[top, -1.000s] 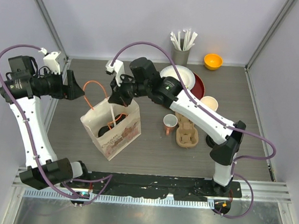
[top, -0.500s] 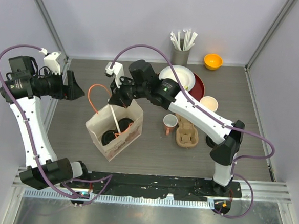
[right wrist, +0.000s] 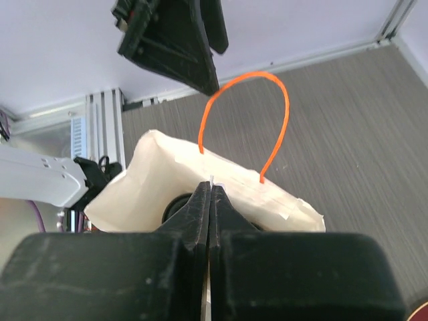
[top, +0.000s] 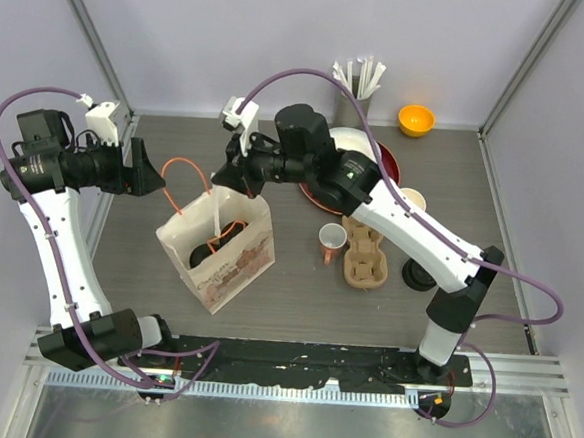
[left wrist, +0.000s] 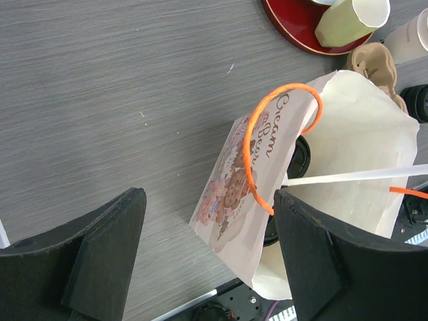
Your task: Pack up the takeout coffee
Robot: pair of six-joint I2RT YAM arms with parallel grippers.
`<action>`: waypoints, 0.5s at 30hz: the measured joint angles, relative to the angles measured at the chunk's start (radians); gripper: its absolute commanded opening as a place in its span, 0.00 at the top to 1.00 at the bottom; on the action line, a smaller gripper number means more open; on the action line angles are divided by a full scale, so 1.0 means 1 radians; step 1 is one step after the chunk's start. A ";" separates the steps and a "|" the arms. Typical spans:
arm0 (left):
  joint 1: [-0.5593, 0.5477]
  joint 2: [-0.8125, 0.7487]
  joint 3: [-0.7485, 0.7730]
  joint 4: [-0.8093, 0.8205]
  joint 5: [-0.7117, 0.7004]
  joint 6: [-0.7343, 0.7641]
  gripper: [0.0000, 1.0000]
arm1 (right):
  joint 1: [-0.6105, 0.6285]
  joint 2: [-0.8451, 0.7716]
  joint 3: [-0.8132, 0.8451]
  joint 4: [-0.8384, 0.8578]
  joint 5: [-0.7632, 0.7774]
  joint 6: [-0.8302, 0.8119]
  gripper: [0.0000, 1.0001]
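A paper bag [top: 224, 259] with orange handles stands open on the table. Two black-lidded cups [top: 204, 254] sit inside it; only their lids show. My right gripper [top: 234, 179] hangs over the bag's mouth, shut on a thin white straw [top: 217, 219] that reaches down into the bag. In the right wrist view the shut gripper [right wrist: 210, 188] pinches the straw tip above the bag [right wrist: 154, 175] and a lid [right wrist: 175, 207]. My left gripper [top: 147, 175] is open and empty, left of the bag. In its view, the gripper [left wrist: 208, 249] frames the bag [left wrist: 364, 134], a lid [left wrist: 299, 155] and the straw [left wrist: 354, 175].
Right of the bag are a white mug with a pink handle [top: 332, 240], a cardboard cup carrier [top: 367, 256], a loose black lid [top: 418, 276], a pale green mug [top: 410, 200], and a red plate [top: 387, 167]. A straw holder [top: 353, 101] and an orange bowl [top: 416, 118] stand at the back.
My right gripper rose and drew back toward the far side with the straw. The bag swayed and its mouth narrowed again. The left arm has not moved.
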 measured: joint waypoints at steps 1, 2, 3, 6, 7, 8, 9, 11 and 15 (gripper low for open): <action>0.000 0.000 0.000 0.000 0.000 0.000 0.19 | 0.000 -0.010 -0.003 0.017 0.004 0.008 0.99; 0.000 0.000 0.000 0.000 0.000 0.000 0.18 | 0.000 -0.021 -0.010 0.033 0.006 0.014 0.99; 0.000 0.000 0.000 0.000 0.000 0.001 0.19 | 0.000 -0.033 -0.020 0.053 0.011 0.026 0.99; 0.000 0.000 0.000 0.000 0.000 0.003 0.19 | 0.000 -0.071 -0.066 0.116 0.018 0.063 0.99; 0.000 0.000 0.000 0.000 0.000 0.003 0.19 | 0.000 -0.084 -0.086 0.137 0.018 0.079 0.99; 0.000 0.000 0.000 0.000 0.000 0.003 0.18 | 0.000 -0.095 -0.106 0.160 0.018 0.095 0.99; 0.000 0.000 0.000 0.000 0.000 0.003 0.18 | 0.000 -0.098 -0.117 0.175 0.017 0.110 0.99; 0.000 0.000 0.000 0.000 0.000 0.003 0.18 | 0.000 -0.099 -0.137 0.208 0.004 0.141 0.99; 0.000 0.000 0.000 0.000 0.000 0.003 0.19 | -0.003 -0.099 -0.187 0.274 -0.037 0.216 0.99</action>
